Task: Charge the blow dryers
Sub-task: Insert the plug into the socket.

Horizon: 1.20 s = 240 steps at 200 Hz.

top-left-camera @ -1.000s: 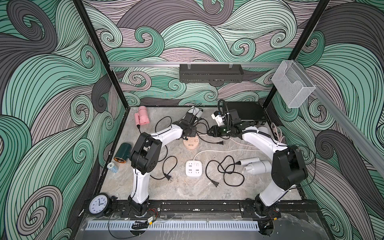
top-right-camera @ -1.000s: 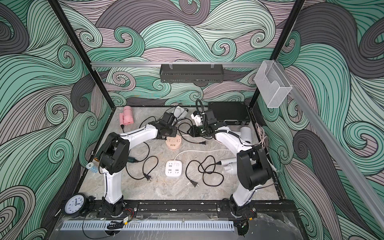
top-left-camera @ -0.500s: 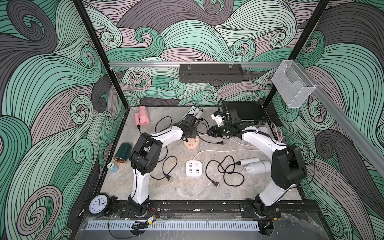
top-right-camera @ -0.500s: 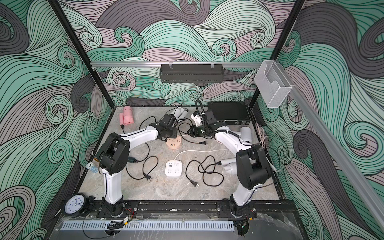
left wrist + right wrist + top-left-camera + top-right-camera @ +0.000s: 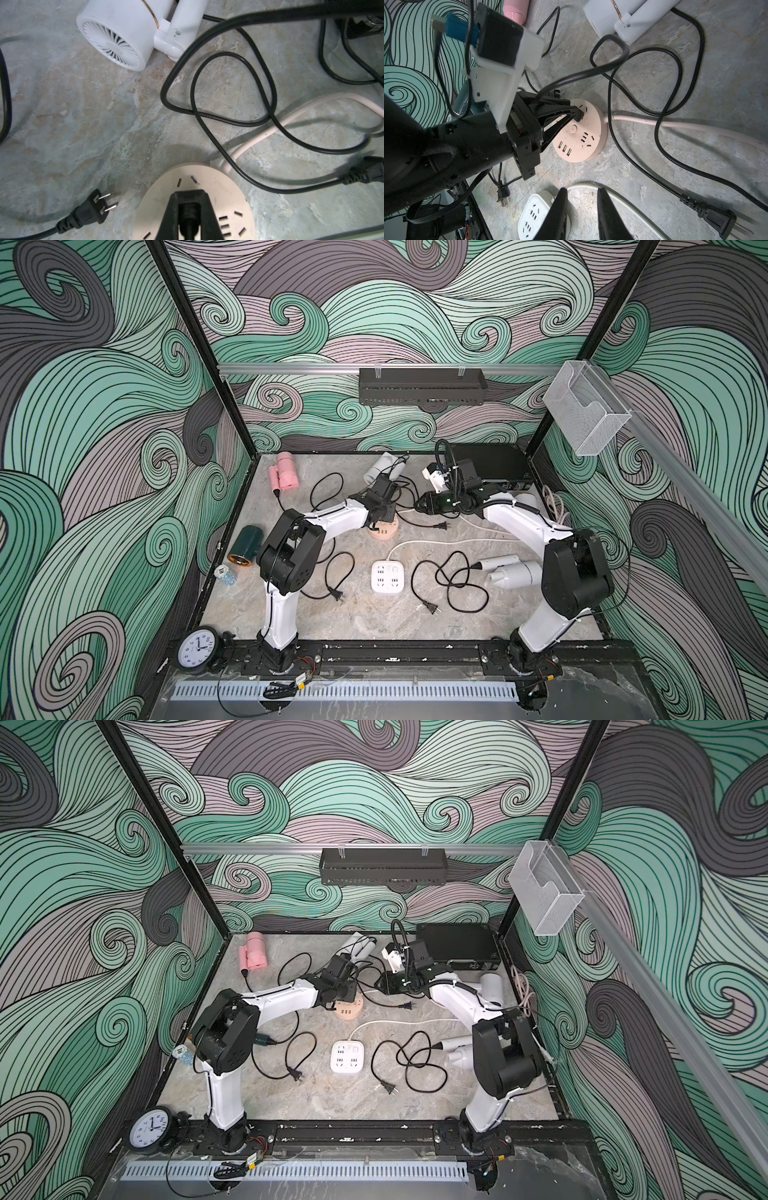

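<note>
Now: around the left gripper [image 5: 189,193] a tangle of black cords [image 5: 207,116] is noted on the tabletop [image 5: 83,124], looped over a peach cable [image 5: 291,117] just ahead of the fingertips. A loose plug [image 5: 93,212] lies just beside this gripper, prongs bare. A second loose plug [image 5: 714,218] lies near the right gripper [image 5: 581,189], whose fingers partly cover the white socket block [image 5: 535,212].

The left gripper is closed on a black plug [image 5: 188,212], held against the top face of the round socket hub [image 5: 581,133]. Whether the prongs are seated cannot be told. One of the black cords rises from the held plug and arches away. The right gripper's jaws are set narrowly apart with nothing between them, near the hub but clear of it.

A white dryer [image 5: 118,31] lies ahead of the left gripper, beyond the cord loops, untouched. The pink dryer [image 5: 284,477] and green dryer [image 5: 245,545] lie well off to this gripper's outer side. A second white dryer [image 5: 511,572] and a third white dryer [image 5: 490,986] lie behind the right gripper, by its arm.

Hub: smooth matt peach disc, slotted. White dryer: glossy cylinder with a radial-vaned grille and a folded handle. Tabletop: mottled grey stone pattern.
</note>
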### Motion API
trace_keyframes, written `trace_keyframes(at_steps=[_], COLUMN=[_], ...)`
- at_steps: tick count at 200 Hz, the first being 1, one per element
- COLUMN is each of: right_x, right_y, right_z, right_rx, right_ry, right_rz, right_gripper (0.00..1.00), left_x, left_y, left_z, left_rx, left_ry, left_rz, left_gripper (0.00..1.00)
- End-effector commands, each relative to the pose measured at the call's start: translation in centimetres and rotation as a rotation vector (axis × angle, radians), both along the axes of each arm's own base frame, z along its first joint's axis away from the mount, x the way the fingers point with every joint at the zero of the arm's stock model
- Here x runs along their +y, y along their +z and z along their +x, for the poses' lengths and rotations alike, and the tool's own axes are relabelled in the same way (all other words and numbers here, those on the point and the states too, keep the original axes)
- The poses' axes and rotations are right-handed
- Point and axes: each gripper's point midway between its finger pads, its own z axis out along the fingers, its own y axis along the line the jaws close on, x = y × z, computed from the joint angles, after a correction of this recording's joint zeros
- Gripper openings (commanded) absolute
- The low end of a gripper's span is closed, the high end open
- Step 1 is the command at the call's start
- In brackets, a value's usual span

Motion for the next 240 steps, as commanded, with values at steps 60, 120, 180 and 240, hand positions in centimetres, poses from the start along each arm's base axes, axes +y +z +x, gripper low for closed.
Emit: trace_keyframes(at_steps=[60,120,180,240], right_x=[0.1,0.1,0.0,0.1], right_y=[-0.2,0.1,0.9,0.7], right_z=[0.4,0.4,0.3,0.2], right_rx=[-0.003,-0.005,-0.027,-0.016], right_ry=[0.009,0.008,0.002,0.002], right_rz=[-0.009,-0.005,-0.006,0.001], right_gripper=[0.27,0.26,0.26,0.26], left_x=[1.2,2.7,4.9,7.4], left_y=[-4.9,-7.9,-9.8,-11.9], left_z=[-3.3,-3.7,-6.4,-8.2], left_rx=[0.134,0.268,0.349,0.487], left_ry=[0.014,0.053,0.115,0.182], left_rz=[0.063,0.182,0.219,0.352], left_gripper=[0.0,0.0,0.0,0.0])
